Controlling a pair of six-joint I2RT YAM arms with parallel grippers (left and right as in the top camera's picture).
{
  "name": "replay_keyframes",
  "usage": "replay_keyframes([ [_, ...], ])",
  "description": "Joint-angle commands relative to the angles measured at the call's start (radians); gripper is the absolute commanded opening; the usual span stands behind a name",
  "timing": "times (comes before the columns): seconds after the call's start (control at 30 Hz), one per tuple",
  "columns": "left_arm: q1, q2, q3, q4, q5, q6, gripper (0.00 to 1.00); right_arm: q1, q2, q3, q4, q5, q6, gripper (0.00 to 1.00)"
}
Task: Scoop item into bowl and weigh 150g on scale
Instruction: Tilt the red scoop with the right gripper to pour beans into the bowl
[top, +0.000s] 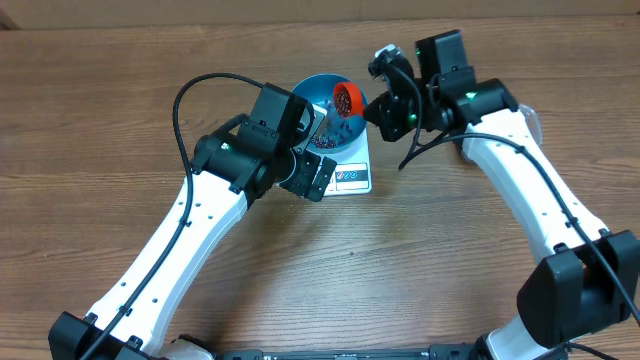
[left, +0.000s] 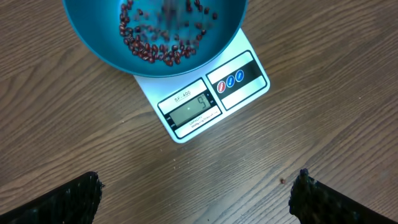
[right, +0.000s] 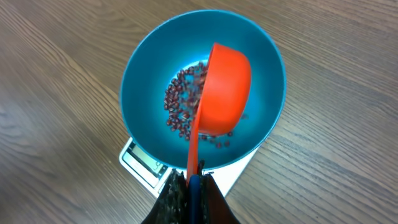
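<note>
As seen from overhead, the bowl sits on the scale, between my two arms. My right gripper is clamped on the handle of an orange scoop. The scoop's cup hangs over the bowl. My left gripper is spread wide and empty, just beside the scale.

In the left wrist view, my fingers stand well apart with bare table between them. Bowl and scale lie ahead. The beans are small, dark red-brown, and form a thin loose layer on the bowl floor. The display shows one digit, so I judge the target far off.

In the right wrist view, the handle's long axis runs straight from my closed fingers toward the bowl centre. The cup is tipped, with its smooth outer side showing. I judge that further scooping falls to the right arm.
</note>
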Motion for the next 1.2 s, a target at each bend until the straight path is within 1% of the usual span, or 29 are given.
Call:
replay_keyframes([
  [0.0, 0.005, -0.024, -0.004, 0.002, 0.010, -0.006, 1.00, 0.038, -0.027, 0.033, 0.006, 0.090, -0.032, 0.04],
  [0.2, 0.005, -0.024, -0.004, 0.002, 0.010, -0.006, 1.00, 0.086, -0.027, 0.033, 0.007, 0.211, -0.032, 0.04],
  [0.43, 0.005, -0.024, -0.004, 0.002, 0.010, -0.006, 0.99, 0.118, -0.027, 0.033, 0.009, 0.252, -0.059, 0.04],
  [0.57, 0.005, -0.024, -0.004, 0.002, 0.010, -0.006, 1.00, 0.138, -0.027, 0.033, 0.009, 0.313, -0.066, 0.04],
  [0.67, 0.005, -0.024, -0.004, 0.002, 0.010, -0.006, 1.00, 0.162, -0.027, 0.033, 0.006, 0.348, -0.097, 0.04],
  [0.9, 0.005, -0.024, -0.004, 0.002, 0.010, -0.006, 1.00, 0.228, -0.027, 0.033, 0.009, 0.495, -0.111, 0.04],
  [1.17, 0.005, -0.024, -0.004, 0.002, 0.010, -0.006, 1.00, 0.241, -0.027, 0.033, 0.004, 0.521, -0.111, 0.04],
])
